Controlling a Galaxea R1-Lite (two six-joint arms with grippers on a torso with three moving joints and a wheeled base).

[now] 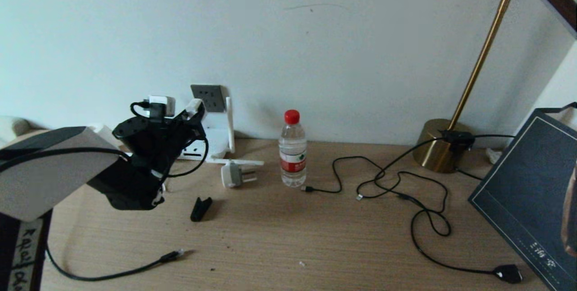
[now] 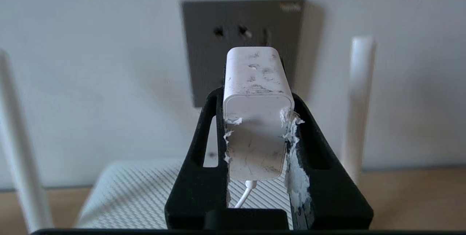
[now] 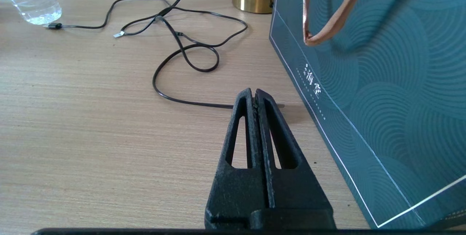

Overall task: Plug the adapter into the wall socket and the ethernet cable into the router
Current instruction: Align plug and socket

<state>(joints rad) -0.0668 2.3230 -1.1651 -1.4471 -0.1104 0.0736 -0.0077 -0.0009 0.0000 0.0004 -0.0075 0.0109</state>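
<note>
Nearest, down at about 7 o'clock on the worktop (image 1: 288, 246), the ethernet cable (image 1: 135, 269) lies loose with its clip tip free, so that half isn't started. The right hand (image 3: 255, 98) sits clenched on nothing over at the 4 o'clock side, beside a teal bag (image 3: 382, 82). Further back at 10 o'clock, the left hand (image 2: 255, 118) is grasping the adapter (image 2: 256, 96), its thin cord hanging underneath, held above the router (image 2: 145, 191). Beyond that, the wall socket (image 2: 204, 63) is dead ahead, adapter nose just short of it I reckon. Plug-in step is on. Next it needs the pins lined up with the holes, then a straight push.
</note>
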